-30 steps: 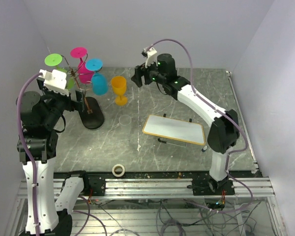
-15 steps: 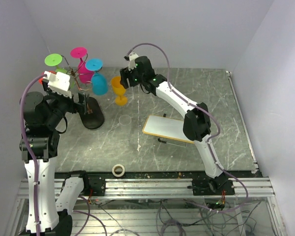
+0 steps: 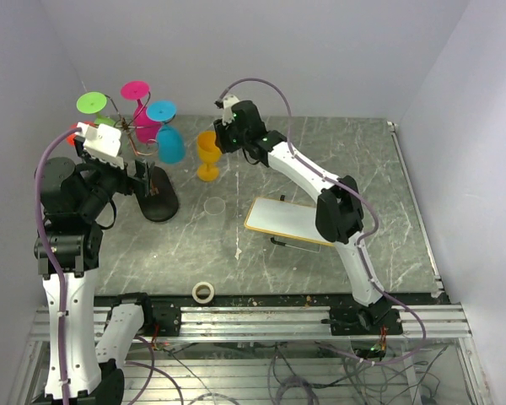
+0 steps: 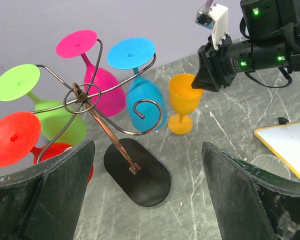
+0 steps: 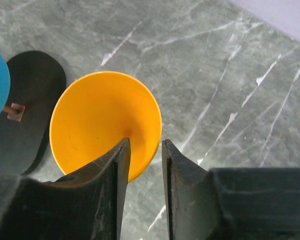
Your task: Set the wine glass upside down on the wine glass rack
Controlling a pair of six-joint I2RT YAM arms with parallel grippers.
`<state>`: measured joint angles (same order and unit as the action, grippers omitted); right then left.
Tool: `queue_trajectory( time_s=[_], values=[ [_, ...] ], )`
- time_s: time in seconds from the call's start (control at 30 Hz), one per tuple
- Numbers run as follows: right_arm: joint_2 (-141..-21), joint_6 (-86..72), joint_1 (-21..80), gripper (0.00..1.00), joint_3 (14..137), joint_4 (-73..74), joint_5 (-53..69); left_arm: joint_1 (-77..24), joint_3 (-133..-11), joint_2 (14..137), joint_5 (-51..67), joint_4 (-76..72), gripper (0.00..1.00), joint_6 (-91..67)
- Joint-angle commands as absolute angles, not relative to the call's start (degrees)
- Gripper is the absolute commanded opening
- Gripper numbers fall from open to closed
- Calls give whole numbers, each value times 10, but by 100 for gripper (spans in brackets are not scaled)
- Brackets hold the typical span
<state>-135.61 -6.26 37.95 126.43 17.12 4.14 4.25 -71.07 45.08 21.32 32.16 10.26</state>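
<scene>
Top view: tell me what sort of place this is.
Likely a robot lab test cell: left arm and right arm bolted to a metal rail, plain white walls boxing in the table, loose cables underneath.

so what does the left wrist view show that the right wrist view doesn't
Only the left wrist view: the wine glass rack with its scroll arms, the pink glass, green glass and red glass hanging on it, the right end effector from outside, and a whiteboard corner. Only the right wrist view: the inside of the orange glass from above, with the fingers straddling its rim. Both: the orange glass, the blue glass, the rack's black base and the marble table.
</scene>
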Motion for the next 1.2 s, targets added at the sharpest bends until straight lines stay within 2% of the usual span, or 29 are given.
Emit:
queue_trajectory(
  time_s=[0.0, 0.13, 0.3, 0.67, 0.8, 0.87, 0.93, 1.03, 1.17],
  values=[
    [-1314, -46, 377, 29, 1205, 180, 28, 47, -706, 440, 233, 305, 98, 101],
    [-1274, -42, 371, 19, 1159, 170, 30, 47, -704, 438, 239, 305, 98, 102],
    [-1239, -39, 359, 0, 1117, 153, 30, 46, -705, 437, 240, 311, 98, 110],
    [-1125, -49, 293, 0, 1079, 134, 88, 46, -712, 438, 236, 316, 98, 107],
    [-1062, -59, 247, 0, 1063, 135, 124, 46, -739, 449, 206, 321, 89, 78],
    [-1028, -63, 229, 0, 1052, 136, 145, 46, -762, 455, 202, 331, 88, 70],
    [-991, -61, 217, 0, 1041, 141, 161, 46, -779, 465, 200, 339, 90, 72],
    [-932, -50, 211, 0, 1019, 139, 178, 46, -810, 489, 208, 369, 97, 76],
    [-848, -36, 212, 0, 989, 127, 217, 46, -848, 519, 233, 384, 98, 73]
  ],
)
